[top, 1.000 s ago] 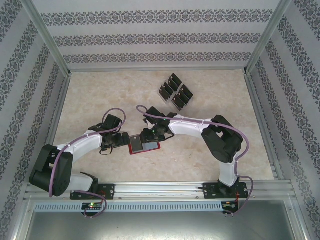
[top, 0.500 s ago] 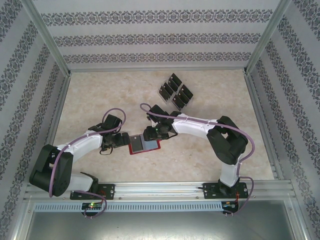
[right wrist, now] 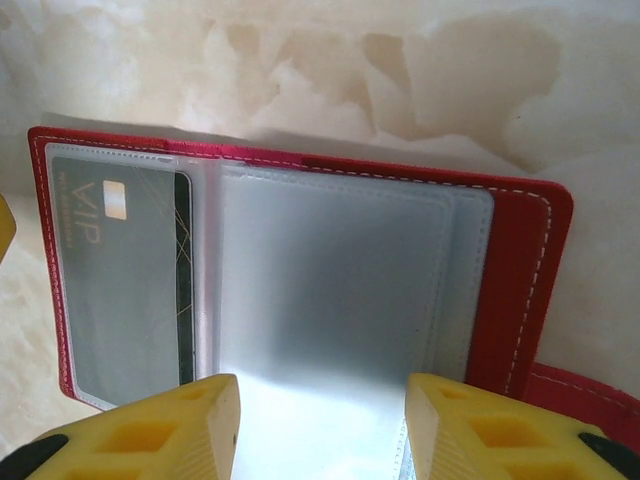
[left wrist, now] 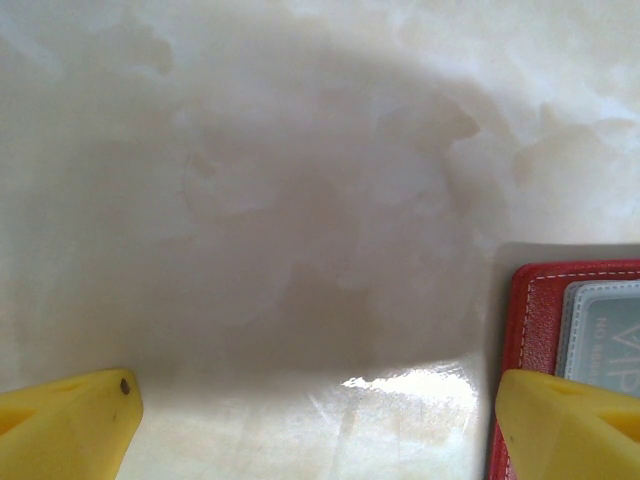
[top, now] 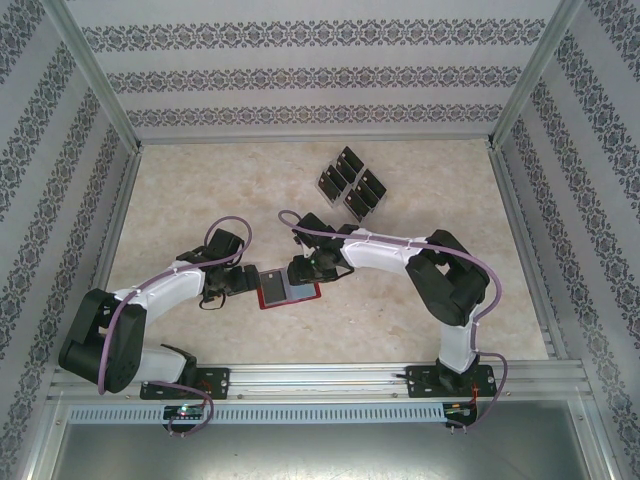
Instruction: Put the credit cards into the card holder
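Reading "VIP" in pale letters on a dark card [right wrist: 120, 300] sleeved at the left of the open red wallet [right wrist: 515, 280]. White stitching, glossy clear plastic pages [right wrist: 330, 300]. It lies flat on the marbled table [top: 200, 190] between both arms. Right gripper [right wrist: 320, 425] released, yellow fingers part open over the wallet's clear right page. Left gripper [left wrist: 320, 420] released wide, at its rim. Other black cards [top: 350, 163] stand well apart in a rack [top: 322, 184].

Black jointed arms [top: 450, 290], white padded sleeves [top: 160, 285], purple cables [top: 228, 222] — yellow fingers [right wrist: 150, 430] (one bears a dark screw [left wrist: 124, 384]).
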